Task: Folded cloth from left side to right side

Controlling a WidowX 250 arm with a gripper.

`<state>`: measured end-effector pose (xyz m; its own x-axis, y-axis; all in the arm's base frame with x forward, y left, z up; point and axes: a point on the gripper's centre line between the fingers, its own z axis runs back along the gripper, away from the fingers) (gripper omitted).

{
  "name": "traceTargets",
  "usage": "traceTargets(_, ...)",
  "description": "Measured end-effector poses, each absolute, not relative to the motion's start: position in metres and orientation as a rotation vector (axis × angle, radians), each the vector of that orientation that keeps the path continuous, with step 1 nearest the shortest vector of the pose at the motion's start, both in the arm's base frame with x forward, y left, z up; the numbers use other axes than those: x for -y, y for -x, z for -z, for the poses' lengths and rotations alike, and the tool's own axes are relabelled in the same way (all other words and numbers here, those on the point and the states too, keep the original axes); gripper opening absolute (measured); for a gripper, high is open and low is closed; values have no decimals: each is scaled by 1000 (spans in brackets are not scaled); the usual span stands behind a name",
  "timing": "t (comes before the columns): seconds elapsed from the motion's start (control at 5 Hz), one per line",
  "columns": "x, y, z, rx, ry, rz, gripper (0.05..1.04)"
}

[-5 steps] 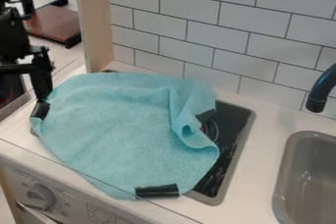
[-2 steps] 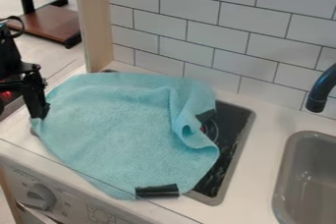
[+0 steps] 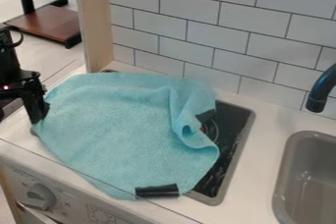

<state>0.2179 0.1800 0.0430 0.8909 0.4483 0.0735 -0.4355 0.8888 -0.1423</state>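
Cloth [image 3: 125,129], left edge at the pincer [image 3: 39,118]; bulk over the stovetop [image 3: 231,134] (pincer apart or clamped: impossible to tell).

One turquoise terry cloth [image 3: 125,129]; two black tape-like strips [image 3: 156,191] countable on it. One black robot gripper [image 3: 39,119]. One black rectangular cooktop [image 3: 233,127], one grey rounded sink basin [image 3: 312,169], one dark curved tap [image 3: 320,93]. Knobs: one, round, grey [image 3: 39,197]. One white smooth counter [image 3: 266,137], one pale wooden upright [image 3: 98,26], one reddish-brown flat board [image 3: 49,23]. White rectangular glossy tiles [image 3: 216,36]: many, some cut off at the edges, total unclear
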Motion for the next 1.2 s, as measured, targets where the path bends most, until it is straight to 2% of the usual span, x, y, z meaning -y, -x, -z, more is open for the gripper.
traceTargets(0.4,-171,-229,-27,101,107,-450,998)
traceTargets(0.6,-165,-229,-25,106,129,-441,932)
traceTargets(1.0,-155,-229,-20,100,145,-416,333)
traceTargets(1.2,-155,-229,-21,101,142,-421,162)
